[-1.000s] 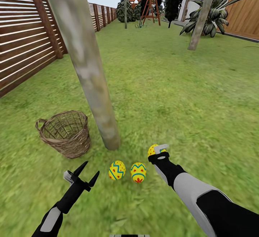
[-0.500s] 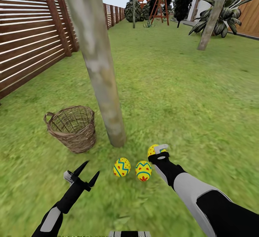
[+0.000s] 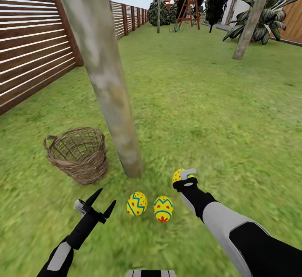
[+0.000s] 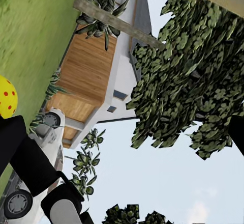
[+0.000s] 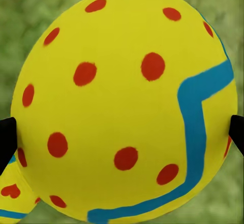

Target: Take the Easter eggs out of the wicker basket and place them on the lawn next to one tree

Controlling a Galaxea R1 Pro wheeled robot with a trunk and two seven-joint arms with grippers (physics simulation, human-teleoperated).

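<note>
The right gripper [image 3: 184, 175] has its fingers clamped on a yellow Easter egg [image 3: 179, 175], most of which is hidden behind the wrist in the head view. In the right wrist view that egg [image 5: 124, 104] swells across the frame, the dark fingertips [image 5: 7, 135] pressing its two sides and a sliver of another egg cut off at the corner. The left gripper [image 3: 103, 201] hangs over the lawn [image 3: 209, 100] with its black fingers spread apart and nothing between them. Two more eggs [image 3: 136, 203] [image 3: 162, 209] lie on the grass between the arms, close together, just in front of the foot of the pale, leaning tree [image 3: 105, 79], whose crown is cut off above. The wicker basket [image 3: 77, 154] stands just beside the trunk on its left; what shows of its inside is bare weave, though the near wall hides the bottom. A slatted fence [image 3: 33, 50] bounds the garden.
</note>
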